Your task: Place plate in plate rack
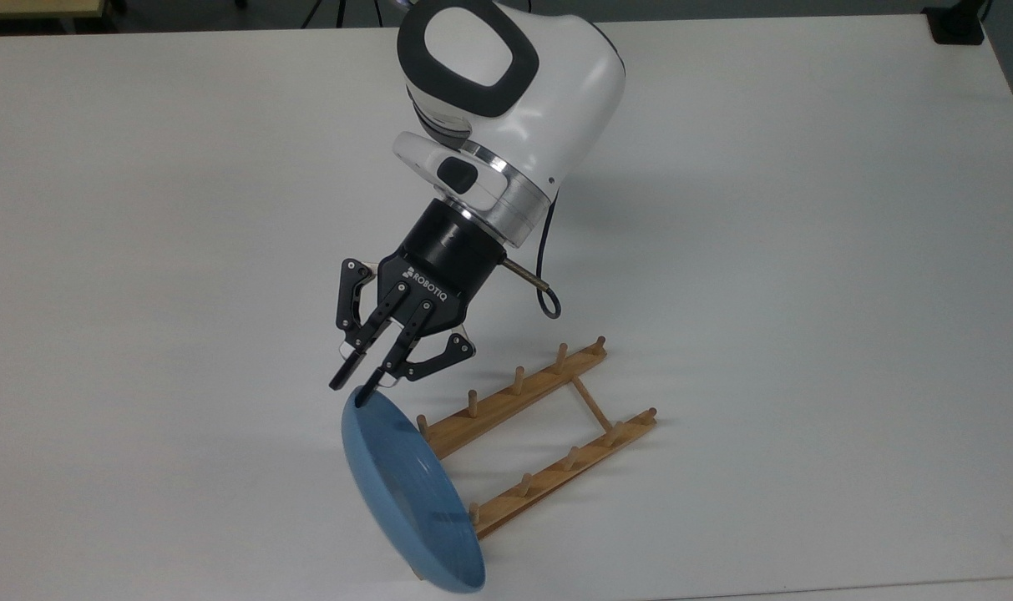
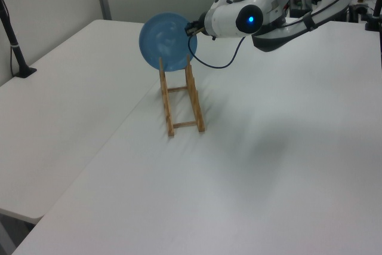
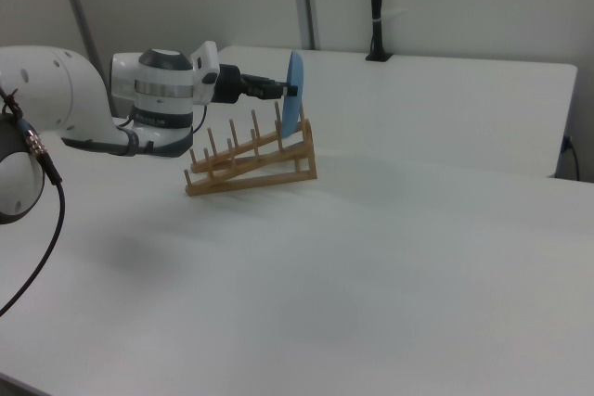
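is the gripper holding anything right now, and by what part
Nothing is clamped: the gripper is open, its fingertips straddling the side rim of the plate, which stands on edge in the end slot of the plate rack.

The one readable marking is the brand name "ROBOTIQ", printed in white capital letters with a small logo mark beside it, on the black body of the gripper (image 1: 358,388) in the top view, just above its finger linkages. No other text, number or label can be read anywhere.
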Motion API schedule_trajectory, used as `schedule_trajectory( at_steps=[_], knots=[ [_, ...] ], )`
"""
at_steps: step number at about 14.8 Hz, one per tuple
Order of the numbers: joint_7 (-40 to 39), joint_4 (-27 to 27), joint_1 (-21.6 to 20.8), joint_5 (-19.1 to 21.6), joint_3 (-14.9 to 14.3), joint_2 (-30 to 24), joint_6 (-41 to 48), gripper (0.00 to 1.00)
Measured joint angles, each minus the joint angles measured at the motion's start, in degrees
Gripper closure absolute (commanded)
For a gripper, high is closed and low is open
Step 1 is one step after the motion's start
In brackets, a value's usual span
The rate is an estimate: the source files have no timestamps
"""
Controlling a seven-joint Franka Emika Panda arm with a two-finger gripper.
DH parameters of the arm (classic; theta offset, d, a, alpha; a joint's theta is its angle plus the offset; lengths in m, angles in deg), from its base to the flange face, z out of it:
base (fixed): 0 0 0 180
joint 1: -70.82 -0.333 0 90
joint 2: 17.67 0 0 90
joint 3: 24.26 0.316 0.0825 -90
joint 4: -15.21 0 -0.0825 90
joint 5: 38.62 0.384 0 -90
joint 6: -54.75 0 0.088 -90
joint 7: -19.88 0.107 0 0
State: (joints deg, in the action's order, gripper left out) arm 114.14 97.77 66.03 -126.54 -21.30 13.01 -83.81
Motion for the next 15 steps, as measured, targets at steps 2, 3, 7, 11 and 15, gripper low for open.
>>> schedule_trajectory(
  at_steps=[2, 3, 7, 11, 15],
  knots=[
    [0.9, 0.0, 0.0, 0.0, 0.0, 0.0, 0.0, 0.05],
    [1.1, -0.1, 0.0, 0.0, 0.0, 0.0, 0.0, 0.00],
    [1.7, -0.9, 0.0, 0.4, 0.0, -0.2, 0.0, 0.00],
    [-0.5, -2.4, 0.1, 15.5, 0.0, -4.2, 0.0, 0.00],
    [-15.4, -2.4, 0.1, 43.6, 0.1, -11.2, 10.1, 0.00]
  ],
)
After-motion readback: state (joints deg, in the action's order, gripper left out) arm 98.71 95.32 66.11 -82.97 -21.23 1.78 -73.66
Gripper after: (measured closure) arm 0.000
